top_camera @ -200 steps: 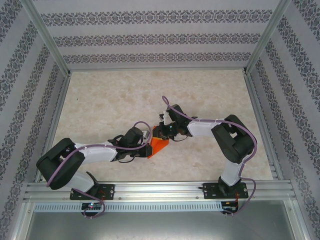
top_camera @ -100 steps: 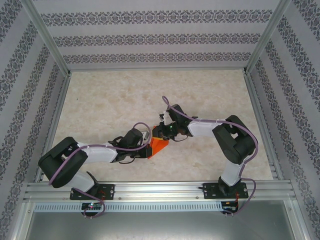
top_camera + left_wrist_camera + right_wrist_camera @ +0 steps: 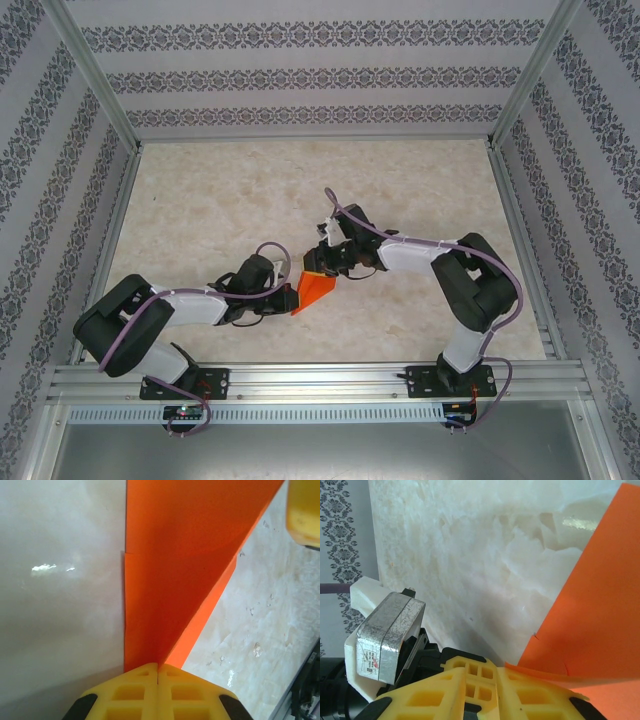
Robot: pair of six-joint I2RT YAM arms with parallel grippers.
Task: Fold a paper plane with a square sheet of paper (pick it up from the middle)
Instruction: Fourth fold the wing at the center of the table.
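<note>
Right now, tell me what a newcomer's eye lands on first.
The bright orange paper, folded into a pointed wedge, glows at the near middle of the pale marble table. The left tool is shut on one end and the right tool is part open at the opposite edge, with both arms bent inward to it. Patterned walls ring the table.

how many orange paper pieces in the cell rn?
1. The paper, partly folded, is at the table's front-centre, the left gripper shut on one end, the right gripper at the other. More could hide under the arms.
</note>
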